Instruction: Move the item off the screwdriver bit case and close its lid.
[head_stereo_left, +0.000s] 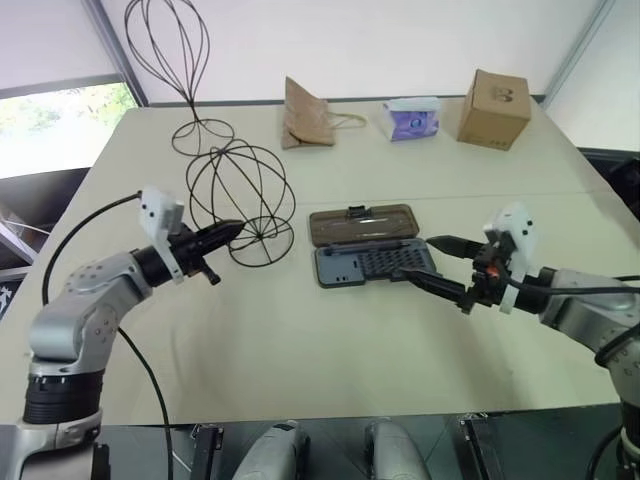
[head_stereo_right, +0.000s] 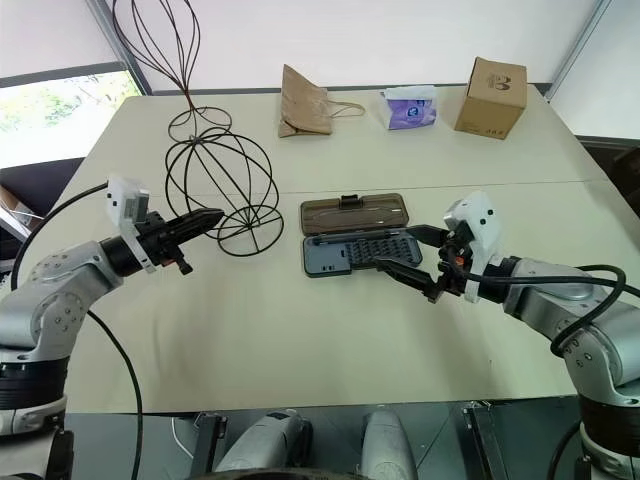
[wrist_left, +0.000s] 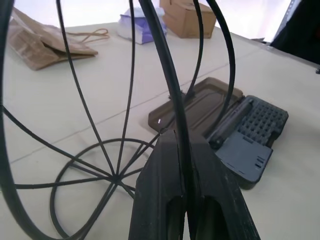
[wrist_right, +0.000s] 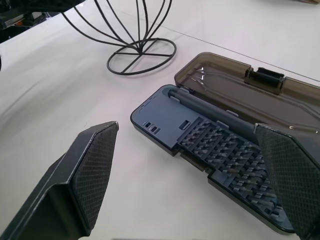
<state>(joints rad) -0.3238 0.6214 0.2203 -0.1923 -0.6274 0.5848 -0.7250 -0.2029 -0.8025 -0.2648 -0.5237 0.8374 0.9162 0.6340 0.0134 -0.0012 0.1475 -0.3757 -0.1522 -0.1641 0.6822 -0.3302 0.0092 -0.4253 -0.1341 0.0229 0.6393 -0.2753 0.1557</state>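
Wire sphere frame (head_stereo_left: 240, 205) on the beige table (head_stereo_left: 330, 350), standing on its ring base just left of the screwdriver bit case (head_stereo_left: 372, 263), clear of the tray and not overlapping it. Beyond it, toward the far left corner, a taller teardrop wire stand (head_stereo_left: 170, 50) on its own ring foot.

Left arm bent at the elbow, forearm reaching forward and to the right, roughly level. Left gripper (head_stereo_left: 222, 234) clamped tight on one upright wire of the sphere frame, low on its left side; from the wrist view, both black fingers (wrist_left: 165, 190) pressed together with the wire pinched between them.

Right arm angled in from the right, forearm pointing forward and left, tipped slightly downward. Right gripper (head_stereo_left: 428, 265) spread wide, holding nothing, fingertips hovering above the right end of the case; one finger (wrist_right: 90, 175) over bare table near the tray's front edge, the other over the bit rows.

Case lying open and flat: grey tray nearest the robot with rows of small bits, smoky-brown lid (head_stereo_left: 362, 225) folded back flat on the table behind it, latch tab (wrist_right: 264, 77) on the far edge.

Along the far edge: cardboard box (head_stereo_left: 493, 108), brown paper bag (head_stereo_left: 305, 115), small tissue pack (head_stereo_left: 411, 119)
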